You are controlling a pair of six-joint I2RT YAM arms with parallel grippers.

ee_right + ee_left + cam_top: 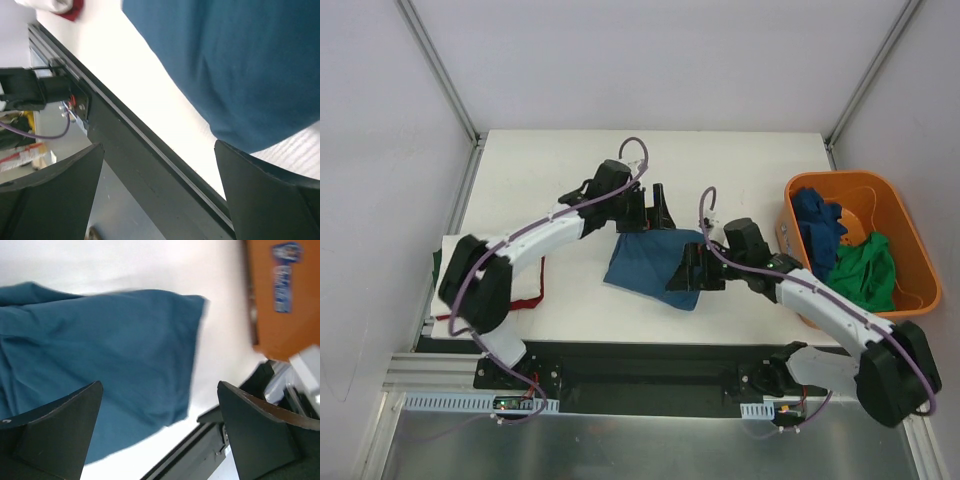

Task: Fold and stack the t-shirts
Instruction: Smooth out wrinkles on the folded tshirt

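Observation:
A blue t-shirt [645, 262] lies folded on the white table, mid-table. My left gripper [658, 212] hovers open over its far edge. In the left wrist view the shirt [100, 360] spreads below the left gripper [159, 386], and nothing sits between the fingers [55, 435]. My right gripper [686, 270] hangs open over the shirt's near right corner. In the right wrist view the shirt [240, 65] lies beyond the empty right gripper [159, 146]. A dark blue t-shirt [817, 225] and a green t-shirt [865, 272] lie crumpled in the basket.
The orange basket [840, 181] stands at the table's right side, also in the left wrist view [280, 315]. Under the left arm at the table's left edge lie red fabric [523, 303] and a green edge [436, 268]. The table's black front rail [140, 150] runs close below the right gripper.

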